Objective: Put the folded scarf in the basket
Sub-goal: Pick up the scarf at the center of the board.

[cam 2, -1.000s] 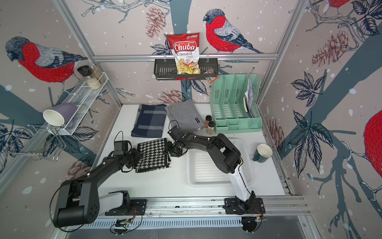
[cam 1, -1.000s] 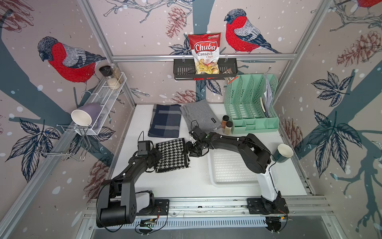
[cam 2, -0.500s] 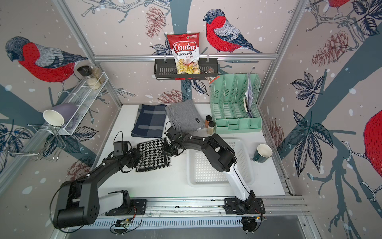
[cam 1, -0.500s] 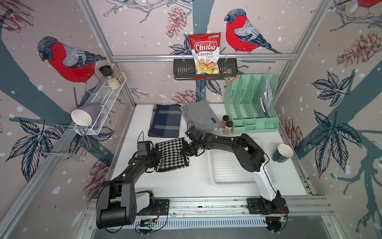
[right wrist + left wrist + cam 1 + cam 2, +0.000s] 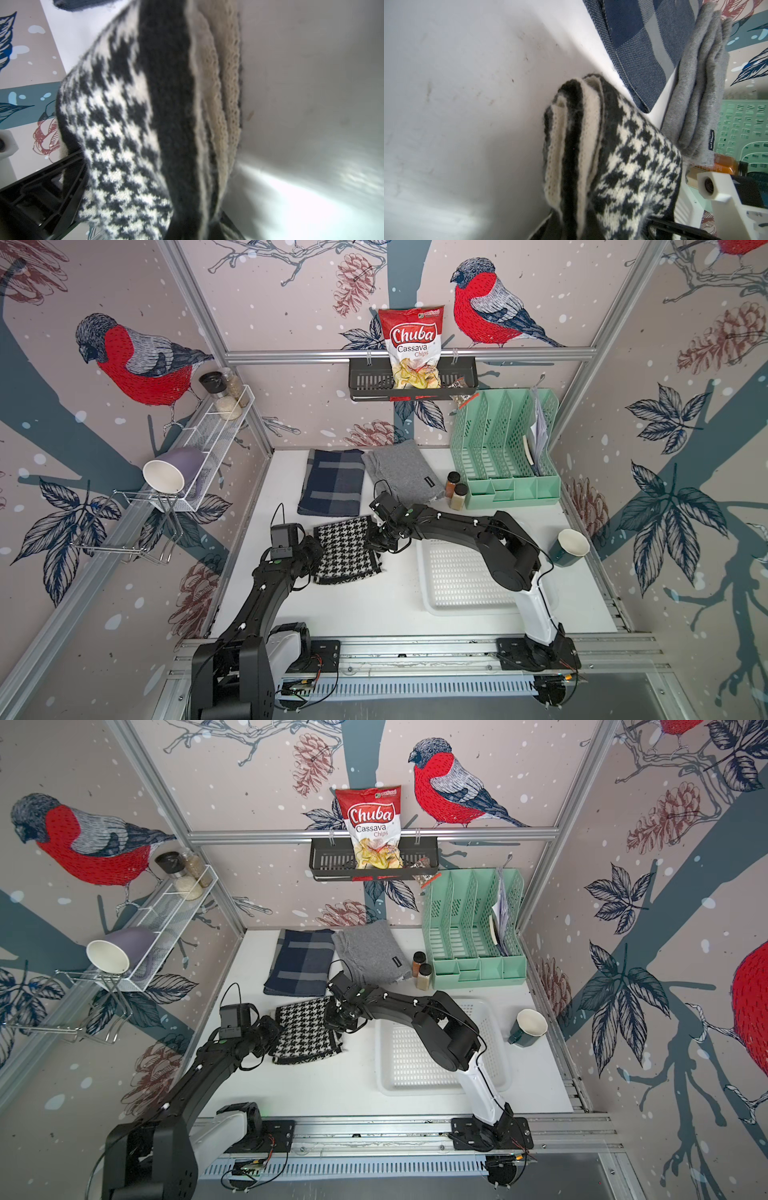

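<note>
1. We see a white tabletop enclosed by aluminium-framed walls. The walls are papered with red-breasted bullfinches, pine cones and dark leaves.
2. The folded black-and-white houndstooth knitted scarf lies left of centre in both top views, on the tabletop and outside the basket.
3. The left gripper pinches the scarf's left edge. In the left wrist view the knit layers run down into its jaws.
4. The right gripper pinches the scarf's right edge. The right wrist view shows the folded layers clamped beside a black finger.
5. The shallow white perforated plastic basket sits right of centre, near the scarf and partly under the right arm.
6. Along the far side of the table lie a navy checked folded cloth and a grey folded cloth, just beside each other. Right of them stand two small black-capped spice jars and a mint-green slotted file organiser.
7. A dark green cup stands at the right edge.
8. A black wall rack at upper centre holds a red chips bag.
9. A white wire shelf at the left carries a lilac mug on its side.
</note>
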`<state>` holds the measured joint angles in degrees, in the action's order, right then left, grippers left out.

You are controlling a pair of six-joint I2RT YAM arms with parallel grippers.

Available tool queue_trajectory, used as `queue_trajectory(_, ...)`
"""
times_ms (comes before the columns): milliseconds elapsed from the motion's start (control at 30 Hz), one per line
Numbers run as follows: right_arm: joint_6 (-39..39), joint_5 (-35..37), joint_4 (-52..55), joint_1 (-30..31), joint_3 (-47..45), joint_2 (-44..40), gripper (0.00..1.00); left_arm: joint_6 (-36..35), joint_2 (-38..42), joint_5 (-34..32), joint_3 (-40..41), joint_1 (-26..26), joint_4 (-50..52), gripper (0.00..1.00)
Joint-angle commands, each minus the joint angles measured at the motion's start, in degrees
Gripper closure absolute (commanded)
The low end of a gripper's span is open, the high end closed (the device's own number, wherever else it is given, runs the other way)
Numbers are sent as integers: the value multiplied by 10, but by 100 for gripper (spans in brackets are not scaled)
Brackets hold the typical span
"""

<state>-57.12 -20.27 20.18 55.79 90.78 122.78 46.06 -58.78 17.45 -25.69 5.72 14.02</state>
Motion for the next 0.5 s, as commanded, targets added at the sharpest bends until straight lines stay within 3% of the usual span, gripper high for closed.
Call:
queue_trajectory(0,2,15,19,2,4,-22,100,11,17,24,-14,-1,35,100)
queue_trajectory(200,7,13,44,5,4,-54,100,33,44,38,-41,-20,82,100)
queue_trajectory(467,13,24,77,6,-22,-127,100,106,90,9,-100,-103,153,100)
